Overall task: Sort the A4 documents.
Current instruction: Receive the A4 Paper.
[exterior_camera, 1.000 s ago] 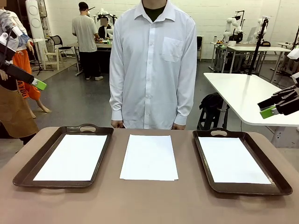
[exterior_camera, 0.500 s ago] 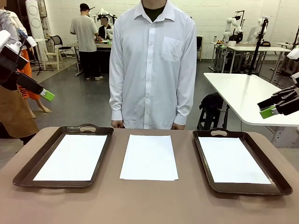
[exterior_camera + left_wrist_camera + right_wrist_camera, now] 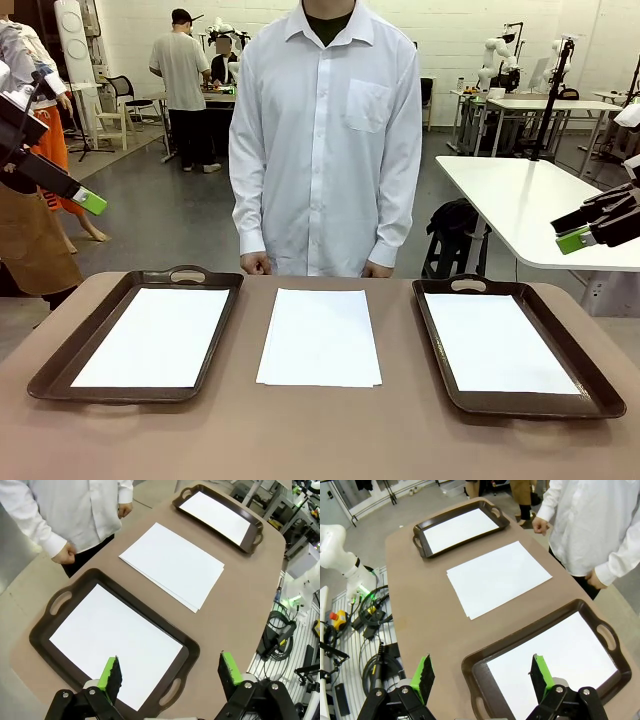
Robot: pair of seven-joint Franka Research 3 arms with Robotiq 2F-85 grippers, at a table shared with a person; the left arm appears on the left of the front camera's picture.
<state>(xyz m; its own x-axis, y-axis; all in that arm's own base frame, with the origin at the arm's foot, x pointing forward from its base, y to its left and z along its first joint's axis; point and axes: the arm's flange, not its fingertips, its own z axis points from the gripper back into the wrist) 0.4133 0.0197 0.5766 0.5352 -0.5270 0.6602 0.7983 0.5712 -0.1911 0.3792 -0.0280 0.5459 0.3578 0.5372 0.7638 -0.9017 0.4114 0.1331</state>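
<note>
A stack of white A4 documents (image 3: 320, 336) lies in the middle of the brown table, between two dark brown trays. The left tray (image 3: 60, 362) holds one white sheet (image 3: 155, 335); the right tray (image 3: 580, 370) holds another (image 3: 498, 342). My left gripper (image 3: 86, 201) hangs high off the table's left side, open and holding nothing. In the left wrist view that gripper (image 3: 170, 672) looks down on the near tray (image 3: 187, 652) and the stack (image 3: 172, 565). My right gripper (image 3: 575, 238) hovers open above the right edge. In its own view this gripper (image 3: 482, 674) is over the tray (image 3: 470, 666), with the stack (image 3: 497, 577) beyond.
A person in a white shirt stands at the far edge behind the stack, hands (image 3: 255, 264) low by the table's rim. Bare tabletop (image 3: 320, 430) runs along the near side. Cables and a red stop button (image 3: 335, 617) lie on my stand beside the table.
My left gripper dropped a little and drifted right, then eased back left. The person's hands shifted slightly. The right gripper, sheets and trays stayed still.
</note>
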